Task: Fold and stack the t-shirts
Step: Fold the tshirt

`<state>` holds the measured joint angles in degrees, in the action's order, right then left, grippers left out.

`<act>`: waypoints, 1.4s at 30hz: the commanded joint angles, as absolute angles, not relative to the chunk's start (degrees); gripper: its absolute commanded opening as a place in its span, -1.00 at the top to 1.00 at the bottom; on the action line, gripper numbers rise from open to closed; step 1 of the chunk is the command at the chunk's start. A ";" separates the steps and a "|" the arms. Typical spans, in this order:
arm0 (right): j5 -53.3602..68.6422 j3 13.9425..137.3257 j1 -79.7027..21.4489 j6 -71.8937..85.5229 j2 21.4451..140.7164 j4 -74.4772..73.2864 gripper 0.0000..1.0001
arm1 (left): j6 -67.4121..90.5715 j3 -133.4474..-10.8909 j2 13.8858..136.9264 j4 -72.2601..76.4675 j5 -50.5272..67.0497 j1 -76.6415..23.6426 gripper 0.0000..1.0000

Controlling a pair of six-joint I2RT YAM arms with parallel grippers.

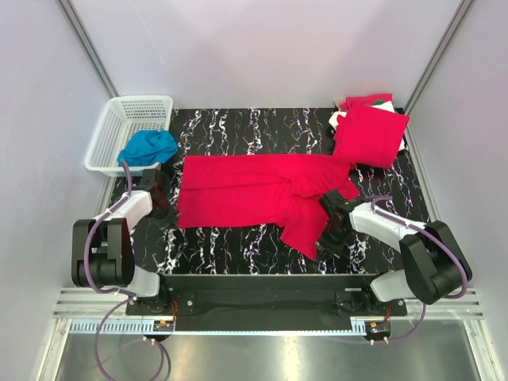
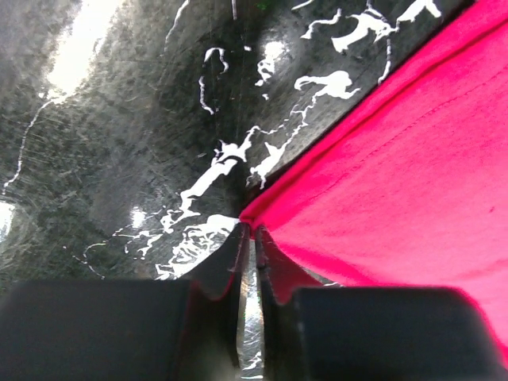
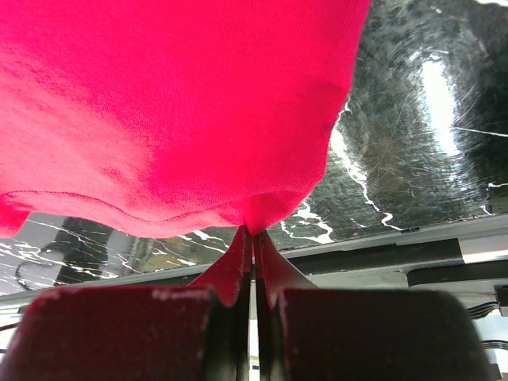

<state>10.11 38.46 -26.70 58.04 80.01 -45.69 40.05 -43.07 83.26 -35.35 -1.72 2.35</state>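
Now, table point(image 1: 238, 246): black marbled top.
Partly folded t-shirt point(image 1: 246, 194): red, lying flat at centre, with one flap trailing toward 5 o'clock.
Folded stack point(image 1: 369, 135): red t-shirts at 1 o'clock, white and green peeping out behind.
Basket point(image 1: 131, 119): at 10 o'clock, blue cloth point(image 1: 151, 147) inside.
Left gripper point(image 2: 251, 238): pinched on the shirt's 9 o'clock corner.
Right gripper point(image 3: 252, 238): clamped on its hem at 4 o'clock.
Progress: some look stacked; this one's fold seems partly done.
Writing: none legible.

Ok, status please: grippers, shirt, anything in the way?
Left gripper shut on red t-shirt, near left corner. Right gripper shut on its right edge, cloth on the table. Folded shirts at far right; basket far left, nothing blocking.
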 commanded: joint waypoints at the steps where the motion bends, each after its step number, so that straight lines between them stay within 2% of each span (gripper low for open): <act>1: 9.32 39.73 -27.42 57.57 79.54 -45.44 1.00 | 39.11 -43.59 85.43 -33.14 -2.11 2.55 1.00; 9: 7.30 41.13 -27.42 57.83 78.05 -46.31 1.00 | 36.04 -45.87 85.78 -32.52 -0.35 2.64 1.00; 31: -4.57 56.95 -26.46 54.23 76.82 -57.21 1.00 | 33.49 -50.80 79.28 -35.77 1.14 2.72 1.00; 42: -8.00 64.15 -18.56 47.55 76.03 -61.35 1.00 | 32.70 -53.70 77.52 -37.70 0.09 3.34 1.00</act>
